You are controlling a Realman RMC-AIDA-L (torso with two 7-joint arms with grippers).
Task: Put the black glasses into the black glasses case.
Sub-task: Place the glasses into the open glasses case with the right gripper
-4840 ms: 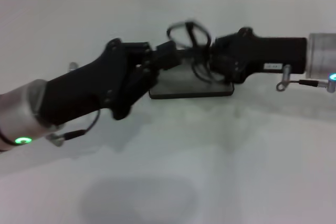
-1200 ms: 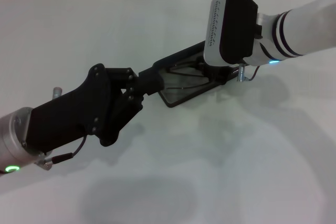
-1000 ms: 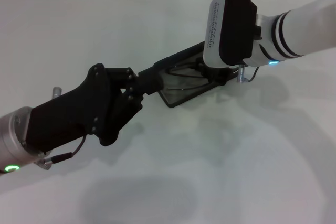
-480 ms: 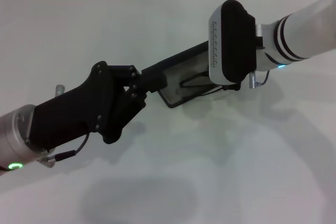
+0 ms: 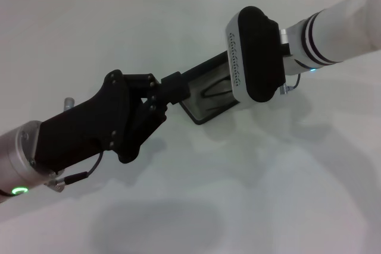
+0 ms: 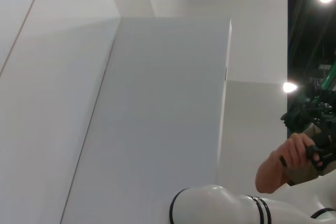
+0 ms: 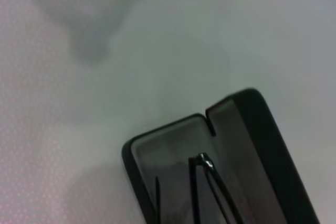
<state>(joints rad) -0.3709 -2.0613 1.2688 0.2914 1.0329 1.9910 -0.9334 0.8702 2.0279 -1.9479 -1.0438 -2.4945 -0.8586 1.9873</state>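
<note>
The black glasses case [image 5: 199,113] lies open on the white table, turned at a slant, its lid [image 5: 203,73] raised at the far side. My right gripper holds the black glasses [image 5: 209,93] just over it; the right wrist view shows their thin temple arms [image 7: 202,167] over the case's dark grey inside [image 7: 157,150]. My left gripper [image 5: 176,86] is shut high above the near-left end of the case. My right arm's wrist [image 5: 253,55] hangs over the right part of the case and hides the right gripper's fingers.
The white table [image 5: 268,176] stretches around the case, with a tiled wall behind. The left wrist view looks up at white wall panels [image 6: 157,103], a person's hand [image 6: 278,169] and part of my white right arm [image 6: 220,205].
My right wrist has moved left and now covers more of the case. The left gripper stays high above the case's end.
</note>
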